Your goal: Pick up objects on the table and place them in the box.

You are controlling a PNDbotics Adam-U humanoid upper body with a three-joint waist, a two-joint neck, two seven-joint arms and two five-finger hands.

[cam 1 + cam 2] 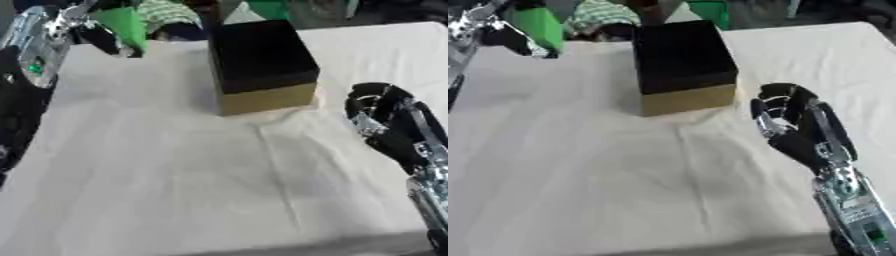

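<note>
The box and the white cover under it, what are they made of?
The box looks like cardboard: matte black on top and inside, with a tan front wall and straight, stiff edges. The white cover looks like thin cloth or paper sheeting, since it shows soft wrinkles and creases; I cannot tell which.

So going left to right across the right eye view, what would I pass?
Left hand holding a green object at the top left → the box with its black inside → right hand, fingers curled, holding nothing, over the white cloth.
</note>
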